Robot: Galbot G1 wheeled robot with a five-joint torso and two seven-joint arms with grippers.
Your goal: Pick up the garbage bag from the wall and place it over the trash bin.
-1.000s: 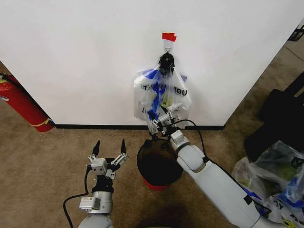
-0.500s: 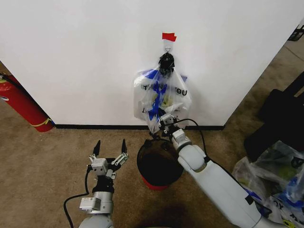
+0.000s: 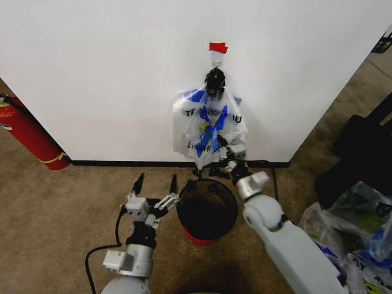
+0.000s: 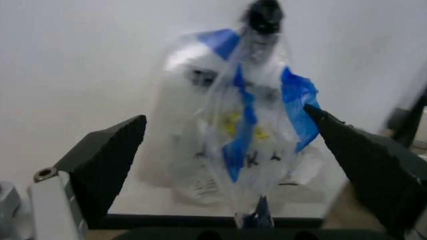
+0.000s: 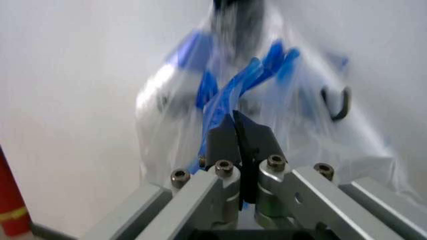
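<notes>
- Head view: garbage bag (image 3: 208,128) hanging against the white wall (image 3: 104,79), gathered at the top under a dark clip on a metal hook (image 3: 215,59), just below a red tape strip (image 3: 217,47).
- Bag body translucent, with blue folds down the middle, dark lettering and a trace of yellow; lower end tapered to a point just above the far rim of the trash bin (image 3: 207,210).
- Bin upright on the carpet (image 3: 55,214), near the black baseboard (image 3: 122,163); dark inside, red at the base.
- Right gripper (image 3: 229,154) at the bag's lower right edge, beyond the bin's far-right rim, touching the plastic.
- Left gripper (image 3: 155,183) just left of the bin, fingers spread and pointing at the wall, holding nothing.
- Red fire extinguisher (image 3: 27,136) leaning at far left; clear bags (image 3: 349,226) on the floor at right.
- Left wrist view: two dark fingers (image 4: 107,162) wide apart, bag framed between them farther off, well clear of both.
- Right wrist view: fingertips (image 5: 227,142) pressed together, a blue fold of the bag reaching the tips; actual nip on the plastic not discernible.
</notes>
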